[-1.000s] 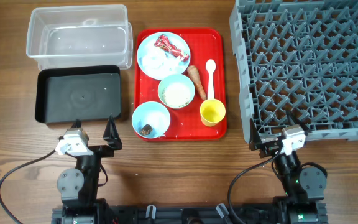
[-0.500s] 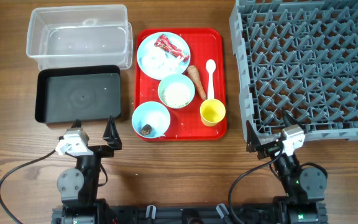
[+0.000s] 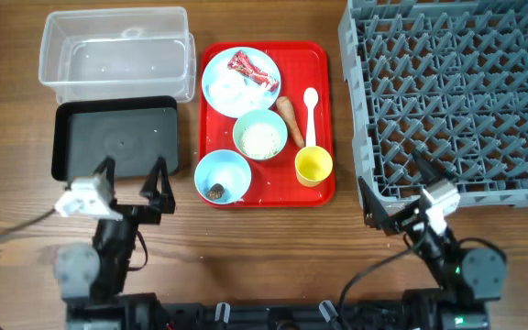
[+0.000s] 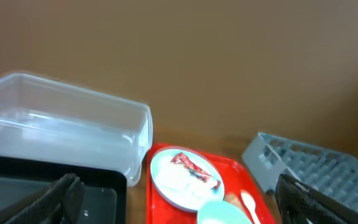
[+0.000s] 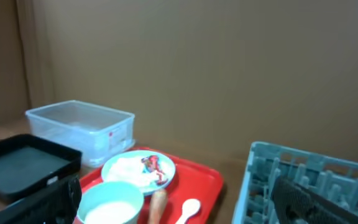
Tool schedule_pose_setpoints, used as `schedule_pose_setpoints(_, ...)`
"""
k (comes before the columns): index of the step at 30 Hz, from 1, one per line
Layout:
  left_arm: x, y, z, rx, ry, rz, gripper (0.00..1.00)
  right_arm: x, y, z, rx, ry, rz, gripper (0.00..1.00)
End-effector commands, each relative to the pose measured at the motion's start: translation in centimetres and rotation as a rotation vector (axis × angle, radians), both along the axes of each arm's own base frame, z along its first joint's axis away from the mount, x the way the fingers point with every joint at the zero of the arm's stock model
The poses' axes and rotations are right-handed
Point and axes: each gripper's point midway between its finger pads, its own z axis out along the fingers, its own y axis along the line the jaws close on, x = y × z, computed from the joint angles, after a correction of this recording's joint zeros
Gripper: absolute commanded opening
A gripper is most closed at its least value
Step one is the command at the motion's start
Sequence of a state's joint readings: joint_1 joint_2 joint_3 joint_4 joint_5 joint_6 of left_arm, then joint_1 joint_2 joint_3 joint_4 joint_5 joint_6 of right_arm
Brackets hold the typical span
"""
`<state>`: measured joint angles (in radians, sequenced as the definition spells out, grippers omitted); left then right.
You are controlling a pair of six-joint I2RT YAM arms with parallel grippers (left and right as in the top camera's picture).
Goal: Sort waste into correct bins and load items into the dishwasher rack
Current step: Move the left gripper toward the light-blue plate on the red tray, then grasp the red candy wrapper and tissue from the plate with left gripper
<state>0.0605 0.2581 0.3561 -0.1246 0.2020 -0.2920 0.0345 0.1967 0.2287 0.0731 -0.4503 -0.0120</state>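
The large grey plastic grid rack [image 3: 456, 92], the clear plastic tub [image 3: 117, 55] and the shallow black tub [image 3: 117, 142] held nothing; all waste and dishes sat on the flat red tray [image 3: 320, 73]. The left claw [image 3: 131, 179] and the right claw [image 3: 394, 197] hung released, empty. Sorting looked unstarted; the next move would likely be reaching for the red crinkled wrapper [image 3: 252, 69].

left pincer [image 3: 132, 170]: black tapered fingers, white mount [image 3: 82, 194] | right pincer [image 3: 396, 189]: same colours
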Motion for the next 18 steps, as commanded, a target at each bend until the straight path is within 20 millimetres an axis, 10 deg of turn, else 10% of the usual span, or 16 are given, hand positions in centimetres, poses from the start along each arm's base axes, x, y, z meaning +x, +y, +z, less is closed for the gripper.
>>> schedule_pose_setpoints(1,2.2,-1.1,2.0,0.000,0.110,-0.074,1.00,0.9,0.9,2.6,-0.066,0.062,0.051,1.00)
schedule_pose_setpoints(9,11.1,-8.0,4.8,0.109,0.435,-0.324,1.00,6.5,1.1,7.0,-0.161,0.403,0.071,1.00)
schedule_pose_setpoints(18,18.3,-17.0,-7.1,0.302,0.982,-0.331,1.00,9.6,1.3,5.4,-0.090,0.709,0.074,1.00)
